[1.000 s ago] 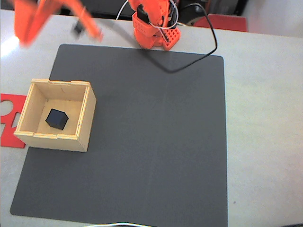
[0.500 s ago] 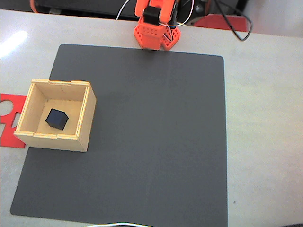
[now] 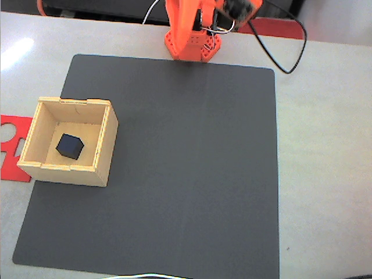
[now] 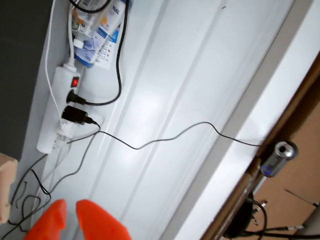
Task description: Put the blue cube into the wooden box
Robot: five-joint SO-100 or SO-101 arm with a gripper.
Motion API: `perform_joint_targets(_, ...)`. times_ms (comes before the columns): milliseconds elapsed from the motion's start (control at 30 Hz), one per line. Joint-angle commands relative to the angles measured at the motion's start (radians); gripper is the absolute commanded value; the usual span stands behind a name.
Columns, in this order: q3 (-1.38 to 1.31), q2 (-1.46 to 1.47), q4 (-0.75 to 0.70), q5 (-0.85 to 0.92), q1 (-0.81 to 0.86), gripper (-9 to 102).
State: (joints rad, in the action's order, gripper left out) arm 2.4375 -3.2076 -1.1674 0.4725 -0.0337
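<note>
End effector (image 4: 70, 220) enters the wrist view at the bottom edge: two orange fingertips with a narrow gap between them, nothing held, facing a white panelled wall with a power strip (image 4: 57, 112) and cables.

Fixed view, near to far: dark mat (image 3: 174, 163) on the grey table (image 3: 325, 145). Wooden box (image 3: 70, 141) sits upright on the mat's left edge, open top up. Blue cube (image 3: 70, 146) rests on the box floor near centre, turned corner-on to the walls; no long axis. Red sheet (image 3: 11, 145) lies left of the box. Orange arm base (image 3: 192, 35) stands beyond the mat's far edge.
</note>
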Motion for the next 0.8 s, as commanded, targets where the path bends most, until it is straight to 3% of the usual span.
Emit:
perform_joint_targets(0,0.126,-0.031,0.04,-0.02,-0.012,0)
perform_joint_targets(467,0.472,-0.133,0.058,-0.137,-0.008,0)
perform_joint_targets(767,0.617,-0.132,0.12,-0.227,0.083,0)
